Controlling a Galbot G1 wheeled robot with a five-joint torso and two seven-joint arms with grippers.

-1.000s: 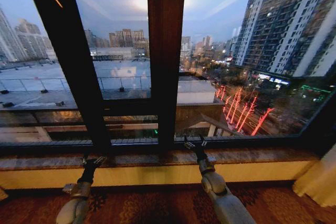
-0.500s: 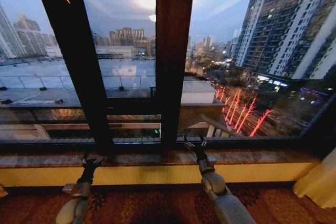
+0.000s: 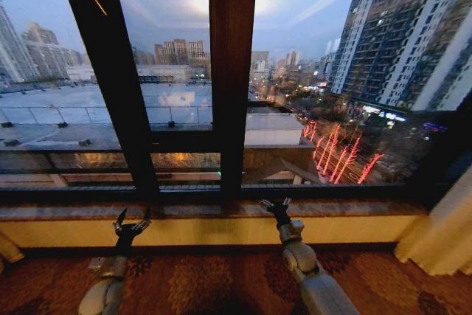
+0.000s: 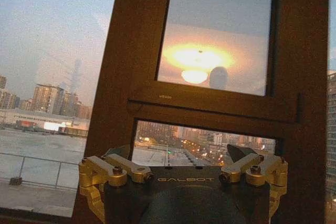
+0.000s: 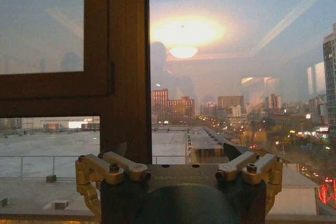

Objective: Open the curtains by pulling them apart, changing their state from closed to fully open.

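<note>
Your head view looks forward and down at the window frame (image 3: 232, 79); both wrist views face it, nearer.

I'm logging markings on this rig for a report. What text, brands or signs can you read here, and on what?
"GALBOT": on the black body of the left pincer, in the left wrist view.
Small pale mark on the window frame: too small to read.
Lit signs on the buildings outside: too blurred to read.

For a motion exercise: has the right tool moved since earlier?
Yes. The right tool has drawn back from the dark wooden window frame, now over the stone sill.
</note>
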